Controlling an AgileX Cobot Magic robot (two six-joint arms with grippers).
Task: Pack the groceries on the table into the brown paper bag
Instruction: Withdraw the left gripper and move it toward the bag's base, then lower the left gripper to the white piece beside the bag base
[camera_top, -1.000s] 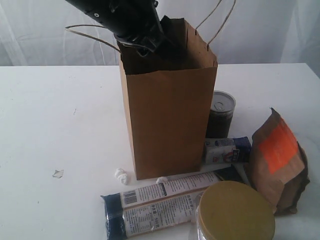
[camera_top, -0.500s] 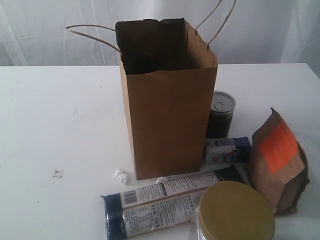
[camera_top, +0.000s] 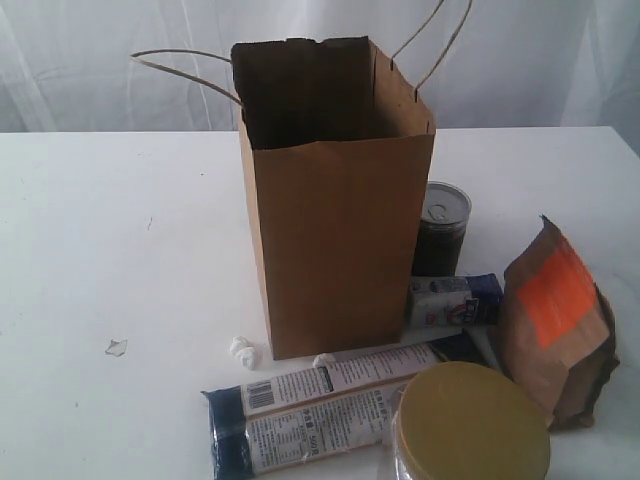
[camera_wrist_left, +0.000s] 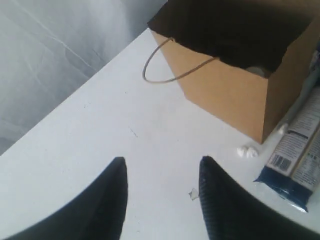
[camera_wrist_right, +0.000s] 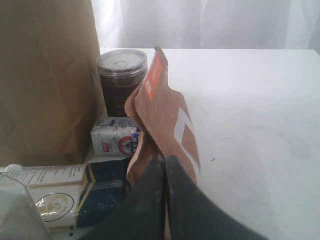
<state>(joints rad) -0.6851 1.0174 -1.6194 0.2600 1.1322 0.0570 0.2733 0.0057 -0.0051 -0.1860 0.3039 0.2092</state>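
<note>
White table (camera_top: 100, 250): paper bag (camera_top: 340, 240) upright; left tool (camera_wrist_left: 162, 161) fingers apart, right tool (camera_wrist_right: 165, 160) pressed together

My left pincer (camera_wrist_left: 162, 160) shows two black fingers (camera_wrist_left: 107, 200) with tapered tips; my right pincer (camera_wrist_right: 165, 159) looks glossy black

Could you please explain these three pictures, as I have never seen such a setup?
It is a two-armed robot packing groceries. One picture looks at the white table from off the arms; the other two come from a camera on each wrist. A brown paper bag stands open; near it are a can, a blue-white packet, an orange-labelled pouch, a long packet and a gold-lidded jar. The left arm's jaws stand open; the right arm's jaws are shut. Neither holds anything.
</note>
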